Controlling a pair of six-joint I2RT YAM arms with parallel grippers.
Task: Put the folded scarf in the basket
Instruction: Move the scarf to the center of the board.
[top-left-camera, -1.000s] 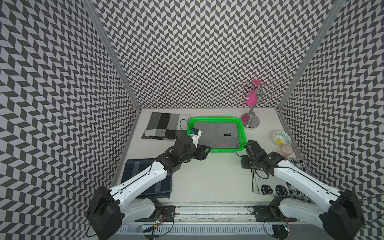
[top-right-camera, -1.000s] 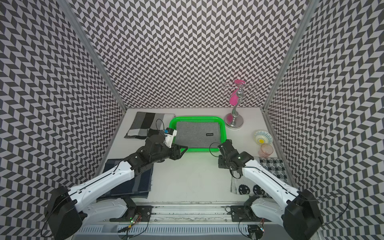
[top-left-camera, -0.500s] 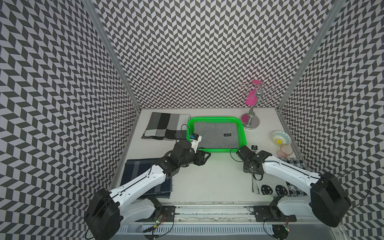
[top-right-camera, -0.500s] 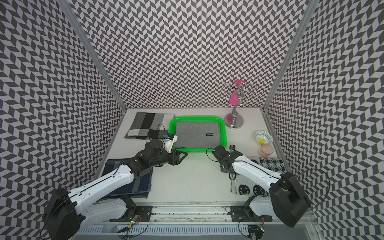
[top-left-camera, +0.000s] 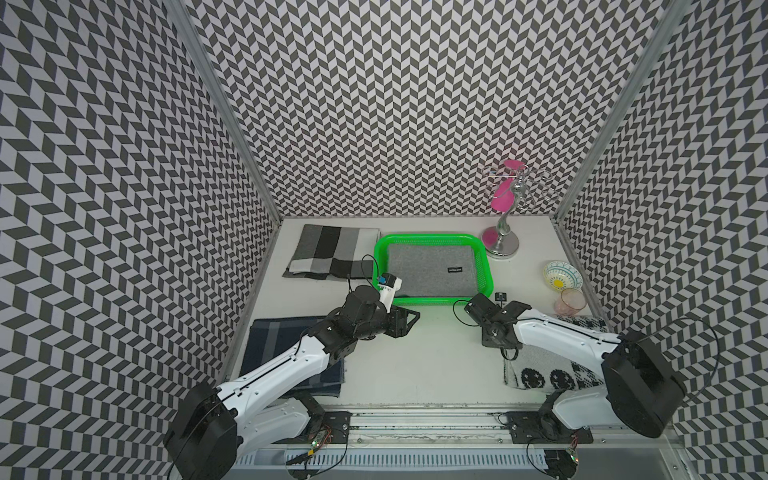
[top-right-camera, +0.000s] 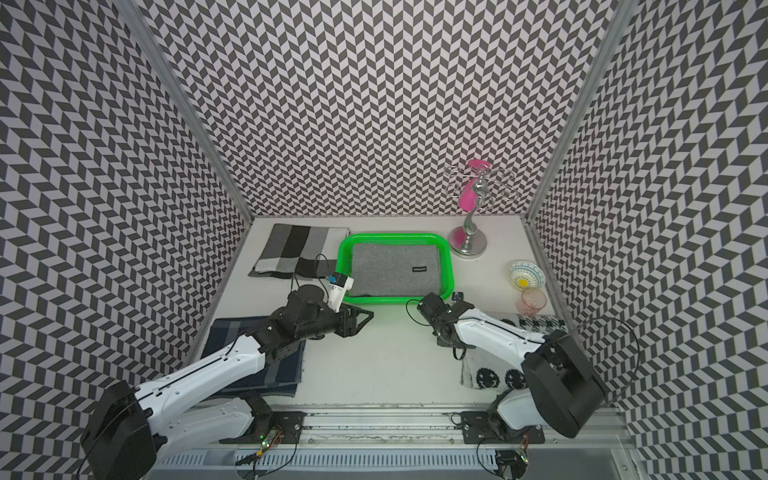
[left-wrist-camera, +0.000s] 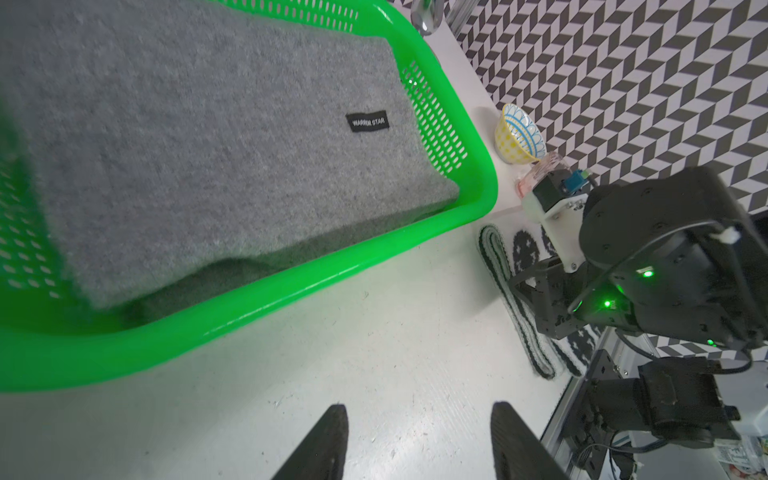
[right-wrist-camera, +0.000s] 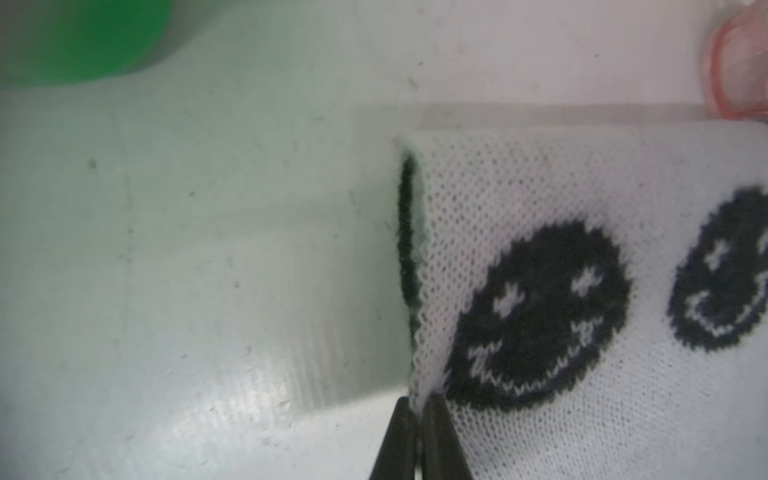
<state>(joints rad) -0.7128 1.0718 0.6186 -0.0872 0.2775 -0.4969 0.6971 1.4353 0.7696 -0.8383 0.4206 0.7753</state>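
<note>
The bright green basket (top-left-camera: 432, 239) (top-right-camera: 395, 237) (left-wrist-camera: 291, 286) stands at the back centre with a folded grey scarf (top-left-camera: 428, 270) (top-right-camera: 390, 270) (left-wrist-camera: 187, 145) lying flat inside it. A folded white scarf with black smiley faces (top-left-camera: 536, 370) (top-right-camera: 486, 374) (right-wrist-camera: 582, 270) lies at the front right. My right gripper (right-wrist-camera: 417, 401) (top-left-camera: 498, 340) is shut on that white scarf's left folded edge, pinching the knit. In front of the basket's front left corner, my left gripper (left-wrist-camera: 419, 409) (top-left-camera: 409, 318) (top-right-camera: 363, 318) hovers open over bare table with nothing in it.
A grey block-striped scarf (top-left-camera: 332, 251) lies at the back left and a navy plaid one (top-left-camera: 282, 336) at the front left under my left arm. A patterned bowl (top-left-camera: 563, 274), a pink glass (top-left-camera: 571, 301) and a metal stand (top-left-camera: 503, 237) sit along the right.
My right gripper dropped onto the white smiley scarf's edge and shut on it. My left gripper drew back a little from the basket and stayed open.
</note>
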